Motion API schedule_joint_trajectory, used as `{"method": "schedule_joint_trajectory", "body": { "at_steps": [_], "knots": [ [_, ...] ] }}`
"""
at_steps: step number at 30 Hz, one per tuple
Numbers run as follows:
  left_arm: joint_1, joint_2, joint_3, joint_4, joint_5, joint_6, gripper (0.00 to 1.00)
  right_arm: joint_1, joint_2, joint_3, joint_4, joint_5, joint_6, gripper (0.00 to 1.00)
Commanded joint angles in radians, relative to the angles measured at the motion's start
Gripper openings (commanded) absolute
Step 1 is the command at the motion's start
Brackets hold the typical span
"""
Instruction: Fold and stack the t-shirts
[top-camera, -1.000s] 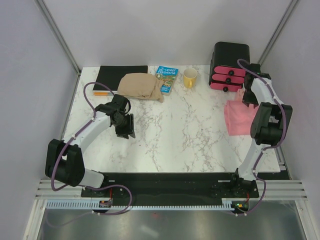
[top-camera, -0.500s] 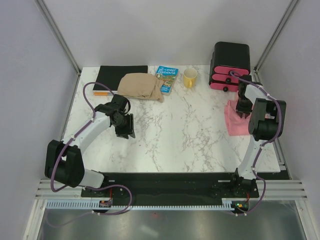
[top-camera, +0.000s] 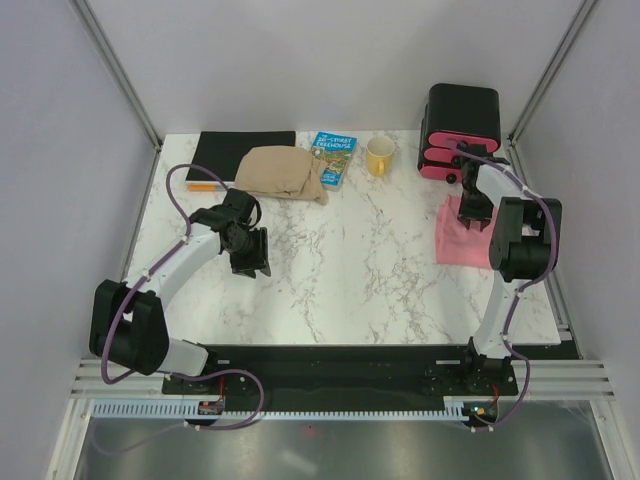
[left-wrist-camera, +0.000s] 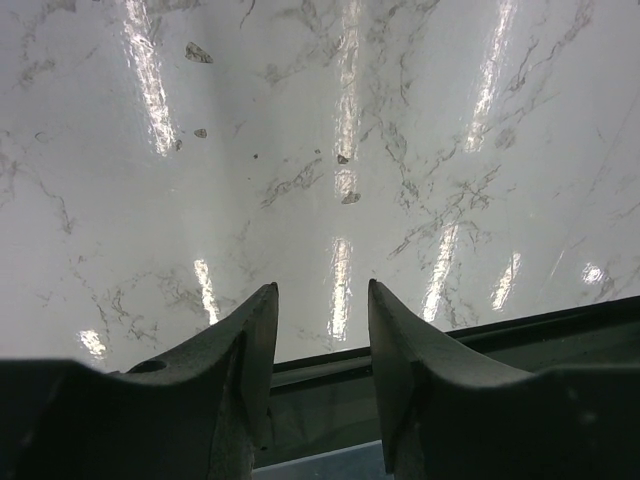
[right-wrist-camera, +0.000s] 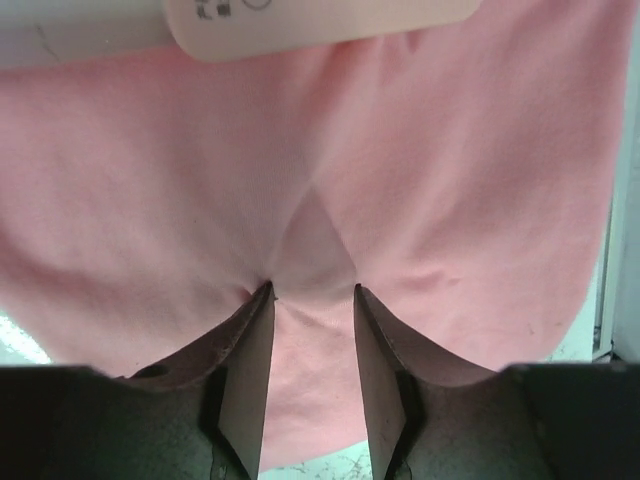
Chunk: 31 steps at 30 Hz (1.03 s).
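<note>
A salmon-pink t-shirt (top-camera: 455, 242) lies folded flat on the marble table at the right, in front of the black box. It fills the right wrist view (right-wrist-camera: 450, 180). My right gripper (top-camera: 468, 212) is down on its middle with the jaws open. The fingertips (right-wrist-camera: 262, 300) press into the cloth, which puckers between them (right-wrist-camera: 313, 290). A tan folded cloth bundle (top-camera: 283, 172) lies at the back left. My left gripper (top-camera: 252, 262) hangs open and empty over bare marble left of centre, and in its wrist view (left-wrist-camera: 322, 290) nothing is between the jaws.
A black box with pink drawer fronts (top-camera: 462, 125) stands at the back right, right behind my right gripper. A yellow mug (top-camera: 379, 156), a blue book (top-camera: 332, 158) and a black flat pad (top-camera: 245, 150) line the back edge.
My right gripper has swung left and toward the table's middle, and the pink t-shirt has slid left with it. The left arm has not moved.
</note>
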Motion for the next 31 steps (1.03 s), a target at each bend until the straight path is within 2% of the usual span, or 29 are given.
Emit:
{"method": "schedule_joint_trajectory", "body": {
  "at_steps": [1,8,12,16,20,22,26,29,31],
  "knots": [
    [-0.004,-0.028,0.023,0.003,-0.037,-0.010,0.50,0.012,-0.086,0.076,-0.093,0.059,0.038,0.46],
    [-0.004,-0.028,0.025,0.018,-0.042,-0.016,0.50,0.072,-0.301,0.071,-0.211,0.081,0.073,0.46],
    [-0.004,-0.024,0.039,0.027,-0.039,-0.013,0.50,0.144,-0.379,0.051,-0.240,0.006,0.087,0.47],
    [-0.004,-0.019,0.071,0.024,-0.048,-0.013,0.50,0.245,-0.514,-0.020,-0.189,-0.102,0.144,0.46],
    [-0.003,-0.037,0.104,0.024,-0.080,-0.018,0.50,0.394,-0.637,-0.190,-0.054,-0.131,0.237,0.44],
    [-0.004,-0.047,0.124,0.026,-0.082,-0.021,0.51,0.430,-0.680,-0.241,-0.011,-0.160,0.257,0.43],
    [-0.001,-0.067,0.155,0.022,-0.077,-0.038,0.51,0.500,-0.688,-0.275,0.028,-0.171,0.285,0.44],
    [-0.004,-0.077,0.158,0.024,-0.046,-0.035,0.49,0.503,-0.669,-0.251,0.029,-0.172,0.261,0.45],
    [-0.004,-0.100,0.155,0.029,-0.058,-0.047,0.51,0.503,-0.646,-0.237,0.034,-0.198,0.245,0.45]
  ]
}}
